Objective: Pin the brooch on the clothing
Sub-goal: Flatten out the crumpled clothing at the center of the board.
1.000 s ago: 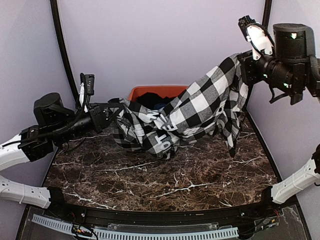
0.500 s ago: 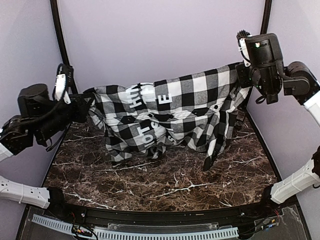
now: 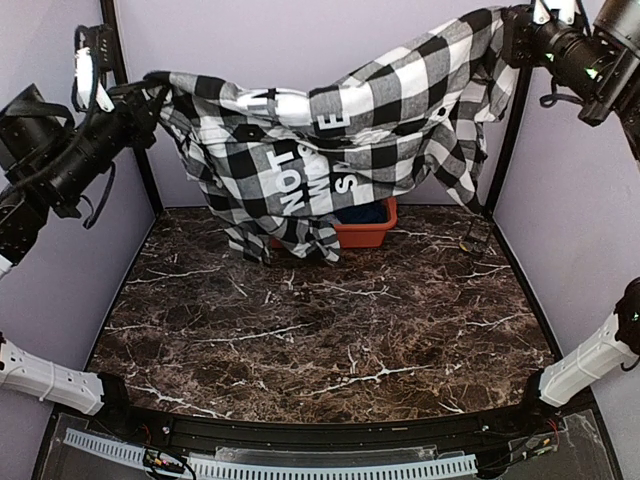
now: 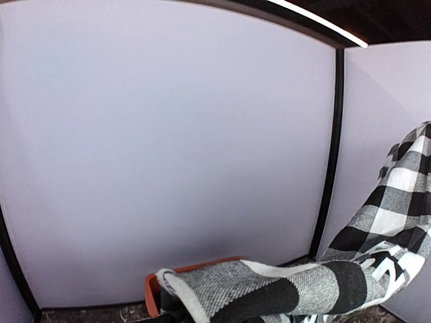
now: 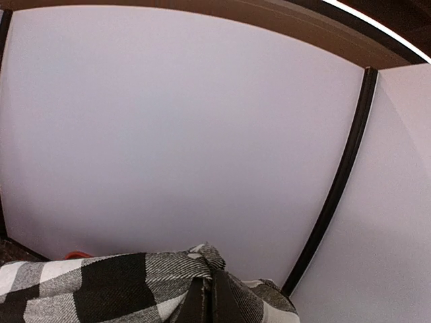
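**Operator:** Where is the garment?

**Technician:** The black-and-white buffalo-check shirt (image 3: 340, 130), which has white block letters, hangs in the air across the 12 o'clock side of the dark marble-pattern table (image 3: 330, 340). It is spread between the two arms. Its lower folds dangle in front of the orange plastic bin (image 3: 372, 236) at 12 o'clock, which holds a plain blue garment (image 3: 362, 213). Contact between shirt and bin cannot be determined.

**Operator:** What is the claw state?

**Technician:** The left gripper (image 3: 150, 95), at 10 o'clock, is clenched on the shirt's left edge. The right gripper (image 3: 512, 38), at 1 o'clock and higher, is clenched on the opposite edge. Both wrist views show bunched check cloth at the bottom of the picture.

**Operator:** How will the shirt handle?

**Technician:** Treat it as soft, light and limp. It sags in the middle between the two grips, and the lettered part is creased and twisted, so it has no stiffness of its own. It is probably not fragile or slippery, though a single layer could creep out of a pinch under load.

**Operator:** Where should it be held?

**Technician:** Grip the outer edges, on a hem, seam or doubled fold, and put light tension across the front. Too much tension risks pulling the cloth free. Too much slack lets folds cover the front. Pinning will probably need the cloth backed, for example laid flat on the table. The brooch is not visible in any view.
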